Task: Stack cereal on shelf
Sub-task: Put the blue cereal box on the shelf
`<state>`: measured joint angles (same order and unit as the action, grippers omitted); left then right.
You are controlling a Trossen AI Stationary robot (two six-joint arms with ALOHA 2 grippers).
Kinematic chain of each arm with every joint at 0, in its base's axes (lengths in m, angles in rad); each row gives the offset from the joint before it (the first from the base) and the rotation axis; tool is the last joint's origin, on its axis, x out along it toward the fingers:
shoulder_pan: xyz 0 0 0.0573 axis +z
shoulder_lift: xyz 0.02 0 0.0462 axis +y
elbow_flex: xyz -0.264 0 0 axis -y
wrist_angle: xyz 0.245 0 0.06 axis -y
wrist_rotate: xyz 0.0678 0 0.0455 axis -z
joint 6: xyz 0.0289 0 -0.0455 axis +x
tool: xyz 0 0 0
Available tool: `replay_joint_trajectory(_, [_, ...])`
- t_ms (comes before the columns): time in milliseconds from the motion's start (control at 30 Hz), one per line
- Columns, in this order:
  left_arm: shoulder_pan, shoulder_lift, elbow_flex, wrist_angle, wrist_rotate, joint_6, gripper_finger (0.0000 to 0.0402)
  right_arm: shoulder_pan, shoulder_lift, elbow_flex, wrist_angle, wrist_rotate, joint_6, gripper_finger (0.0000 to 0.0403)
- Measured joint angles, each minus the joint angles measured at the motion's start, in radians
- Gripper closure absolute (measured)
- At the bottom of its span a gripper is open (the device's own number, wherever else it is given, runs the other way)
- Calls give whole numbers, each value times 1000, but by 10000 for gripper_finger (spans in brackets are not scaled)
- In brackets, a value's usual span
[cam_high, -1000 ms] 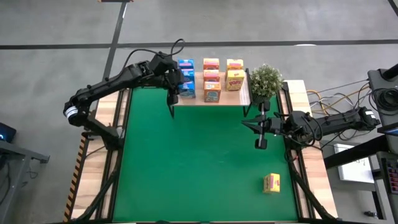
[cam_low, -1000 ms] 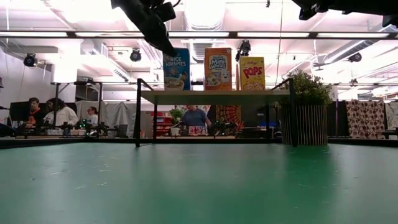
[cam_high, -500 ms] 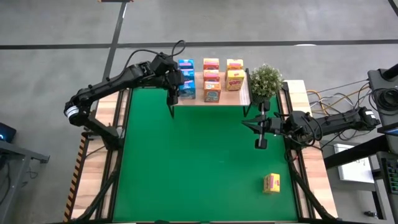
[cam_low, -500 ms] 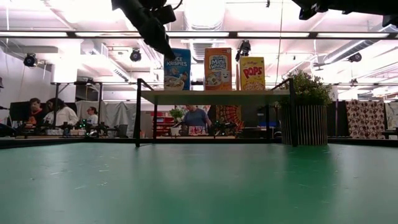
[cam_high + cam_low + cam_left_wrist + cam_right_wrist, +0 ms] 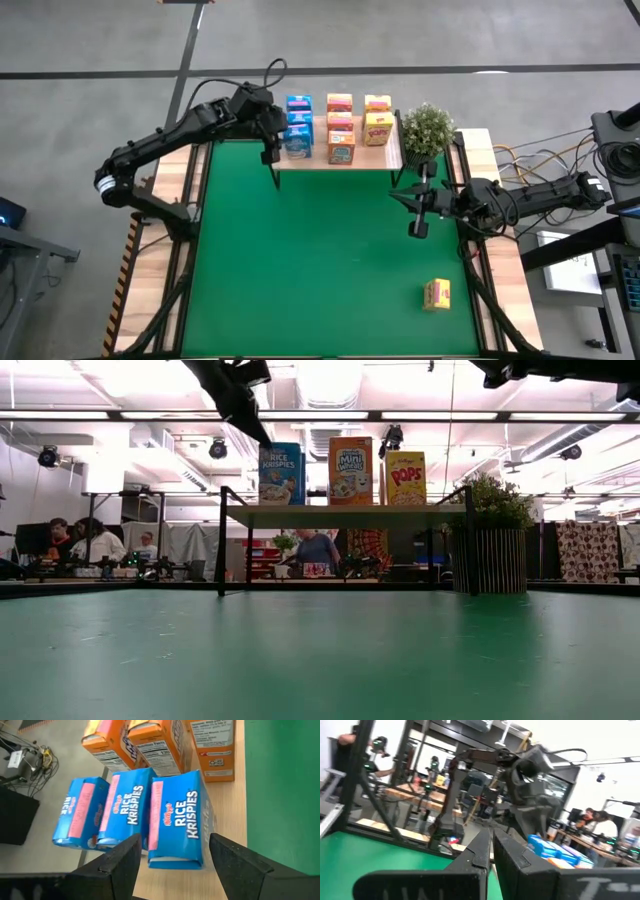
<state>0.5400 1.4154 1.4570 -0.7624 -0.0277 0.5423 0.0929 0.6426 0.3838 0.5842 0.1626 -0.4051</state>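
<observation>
Three blue cereal boxes (image 5: 175, 820) stand upright on their bottoms in a row on the light-wood shelf (image 5: 390, 155). Orange-red boxes (image 5: 340, 130) and yellow boxes (image 5: 377, 120) stand beside them. My left gripper (image 5: 175, 840) is open, up at the shelf's left end (image 5: 270, 130). Its fingers stand on either side of the nearest blue box, clear of it. One more yellow cereal box (image 5: 437, 294) lies on the green mat at the near right. My right gripper (image 5: 395, 198) hovers shut over the mat's right side, with nothing in it.
A green potted plant (image 5: 427, 130) stands at the shelf's right end. The shelf's black legs (image 5: 221, 540) rise from the mat's far edge. Bare green mat (image 5: 320, 260) lies between the shelf and the near edge. People sit at benches behind the table (image 5: 95, 542).
My left gripper has drawn back from the nearest blue box, up and toward the table's left, and now stands clear of it. The blue box stays upright on the shelf. My right arm has kept still.
</observation>
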Motion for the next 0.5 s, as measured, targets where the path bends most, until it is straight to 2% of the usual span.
replay_joint_trajectory(167, [-2, -23, 0, 0, 2, -4, 184, 0, 0, 3, 0, 82, -6, 390])
replay_joint_trajectory(500, [-11, -38, 0, 0, 11, -11, 184, 0, 0, 3, -3, 82, -11, 390])
